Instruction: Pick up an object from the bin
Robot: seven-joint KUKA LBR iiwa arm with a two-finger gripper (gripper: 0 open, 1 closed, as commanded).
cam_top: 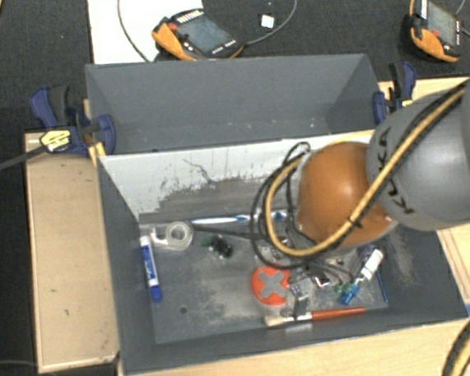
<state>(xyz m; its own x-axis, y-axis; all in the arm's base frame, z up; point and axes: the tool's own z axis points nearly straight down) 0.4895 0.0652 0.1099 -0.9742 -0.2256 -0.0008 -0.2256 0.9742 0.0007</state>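
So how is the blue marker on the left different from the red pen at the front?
The blue marker lies along the bin's left wall; the red pen along the front wall, crosswise to it. The blue marker looks thicker than the red pen. The blue marker is far from the gripper; the red pen is right beside it. Both lie flat.

I am working over a dark, coarse-textured surface (9, 72) that is extending to the left and top edges. A white sheet (139, 10) is lying on it at the top. One orange-and-black handheld unit (197, 36) is resting on that sheet's lower edge. A second unit (433, 27) is sitting at upper right. A thin black cable (1, 166) is running in from the left.
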